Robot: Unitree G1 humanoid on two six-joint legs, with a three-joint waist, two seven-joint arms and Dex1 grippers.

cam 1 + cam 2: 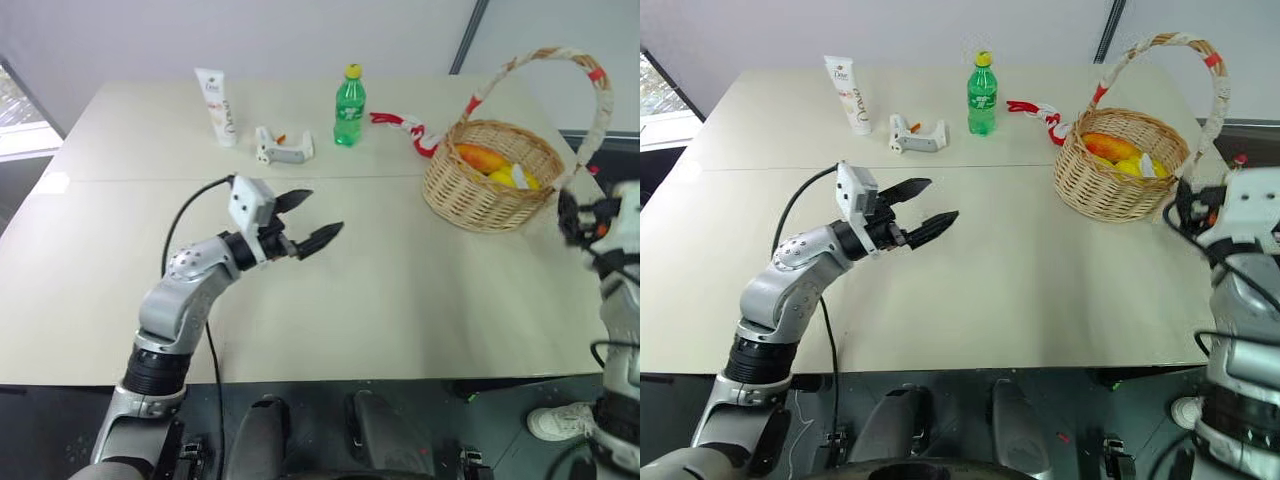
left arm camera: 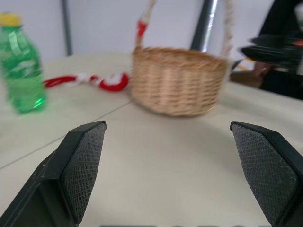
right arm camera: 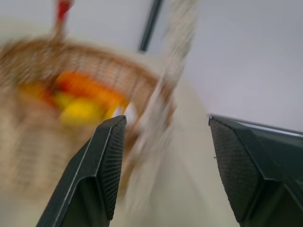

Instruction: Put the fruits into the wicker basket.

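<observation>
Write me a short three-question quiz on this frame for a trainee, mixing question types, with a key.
1. True or false: the green bottle lies on its side.
2. Multiple choice: where are the fruits?
A) scattered on the table
B) inside the wicker basket
C) in the left end effector
3. Fill in: the left end effector's fingers are ____ with nothing between them.

Key
1. False; it stands upright at the far side of the table.
2. B; orange and yellow fruits show over the basket's rim.
3. Open; the left wrist view shows the two fingers wide apart, with bare table between them.
</observation>
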